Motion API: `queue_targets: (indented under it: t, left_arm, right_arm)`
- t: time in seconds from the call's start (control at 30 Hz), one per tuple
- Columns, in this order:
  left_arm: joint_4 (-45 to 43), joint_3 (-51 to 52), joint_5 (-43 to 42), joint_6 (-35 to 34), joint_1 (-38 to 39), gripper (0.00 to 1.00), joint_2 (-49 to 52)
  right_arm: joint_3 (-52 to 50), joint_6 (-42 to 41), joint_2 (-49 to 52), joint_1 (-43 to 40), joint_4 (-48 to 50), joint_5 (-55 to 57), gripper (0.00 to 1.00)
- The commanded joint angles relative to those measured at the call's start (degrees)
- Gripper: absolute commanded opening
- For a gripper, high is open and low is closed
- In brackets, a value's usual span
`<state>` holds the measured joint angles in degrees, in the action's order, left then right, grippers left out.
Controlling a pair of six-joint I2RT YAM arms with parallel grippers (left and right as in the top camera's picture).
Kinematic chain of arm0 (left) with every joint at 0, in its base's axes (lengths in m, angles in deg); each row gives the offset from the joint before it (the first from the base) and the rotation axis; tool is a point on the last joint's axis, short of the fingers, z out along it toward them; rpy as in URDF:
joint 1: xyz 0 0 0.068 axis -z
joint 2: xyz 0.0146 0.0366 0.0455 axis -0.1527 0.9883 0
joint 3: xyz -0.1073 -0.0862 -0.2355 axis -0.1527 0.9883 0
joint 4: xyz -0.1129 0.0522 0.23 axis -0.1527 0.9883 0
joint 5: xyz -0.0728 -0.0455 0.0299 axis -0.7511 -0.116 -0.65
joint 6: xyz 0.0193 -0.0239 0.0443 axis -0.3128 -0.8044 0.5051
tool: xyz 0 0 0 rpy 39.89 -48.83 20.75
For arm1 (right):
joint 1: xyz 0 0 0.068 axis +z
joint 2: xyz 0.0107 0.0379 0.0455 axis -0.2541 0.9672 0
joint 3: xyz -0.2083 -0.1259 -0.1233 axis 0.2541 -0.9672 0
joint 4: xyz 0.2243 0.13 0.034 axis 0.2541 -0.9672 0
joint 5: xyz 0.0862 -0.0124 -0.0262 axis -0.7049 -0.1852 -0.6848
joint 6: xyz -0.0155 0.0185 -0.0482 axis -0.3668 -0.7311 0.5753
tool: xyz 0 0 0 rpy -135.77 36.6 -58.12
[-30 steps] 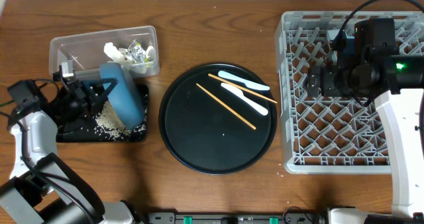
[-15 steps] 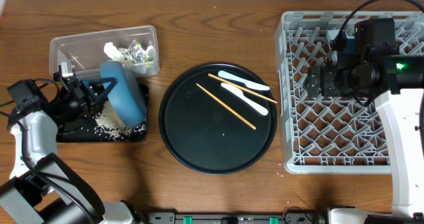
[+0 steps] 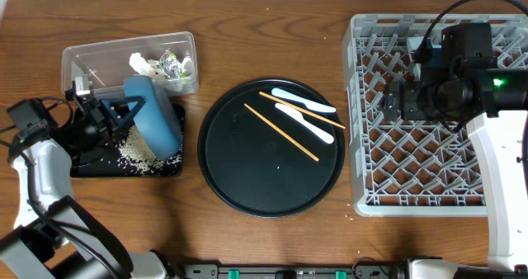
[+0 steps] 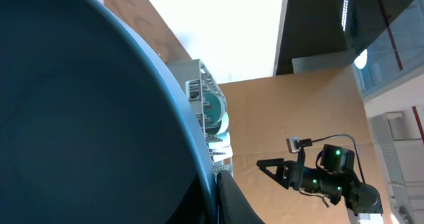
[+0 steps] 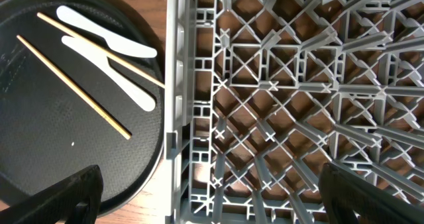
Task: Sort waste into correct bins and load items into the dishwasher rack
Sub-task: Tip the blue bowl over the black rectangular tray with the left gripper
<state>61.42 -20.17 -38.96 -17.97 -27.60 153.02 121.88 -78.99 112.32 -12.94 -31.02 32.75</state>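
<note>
My left gripper (image 3: pixel 122 114) is shut on the rim of the dark blue dish (image 3: pixel 154 117), holding it tilted on edge over the shallow black tray (image 3: pixel 95 165), where loose rice grains (image 3: pixel 132 152) lie. In the left wrist view the dish (image 4: pixel 79 118) fills the left side, with one finger (image 4: pixel 228 204) pressed against its rim. The clear tub (image 3: pixel 91 60) holds white tissue (image 3: pixel 142 63) and a shiny wrapper (image 3: pixel 171 63). Two chopsticks (image 3: pixel 282 133) and two pale knives (image 3: pixel 304 102) lie on the round black tray (image 3: pixel 247 188). My right gripper (image 3: pixel 398 102) hovers open over the grey rack (image 3: pixel 437 159), with nothing between its fingers (image 5: pixel 59 197).
The round tray (image 5: pixel 40 131) sits just left of the rack's wall (image 5: pixel 173 85). The tub and the shallow black tray stand one beyond the other at the table's left. Bare wood lies between the round tray and the bins.
</note>
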Motion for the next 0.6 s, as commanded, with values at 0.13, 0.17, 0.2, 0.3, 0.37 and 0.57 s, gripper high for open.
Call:
queue_targets:
  t: [0.13,0.17,0.2,0.3,0.37,0.57]
  left_arm:
    - [-1.1,-0.1,-1.1,-1.7,-0.6,0.06,-5.1]
    - [-1.0,-0.1,2.3,-1.9,-0.9,0.06,-5.2]
    - [-0.4,-0.1,6.5,-3.0,-1.0,0.06,-5.0]
    - [1.0,-0.1,5.8,-5.3,-1.0,0.06,-4.5]
    - [-0.6,-0.2,-2.2,-2.0,-0.9,0.06,-4.6]
    - [-3.2,-0.2,-2.8,-3.0,-1.6,0.06,-4.8]
  right_arm:
    - [0.0,-0.8,-0.1,-0.3,-0.1,0.6,0.99]
    - [0.0,-0.8,-0.1,-0.3,-0.1,0.6,0.99]
    - [0.0,-0.8,-0.1,-0.3,-0.1,0.6,0.99]
    - [0.0,-0.8,-0.1,-0.3,-0.1,0.6,0.99]
    - [0.0,-0.8,-0.1,-0.3,-0.3,0.6,0.99]
    - [0.0,-0.8,-0.1,-0.3,-0.7,0.6,0.99]
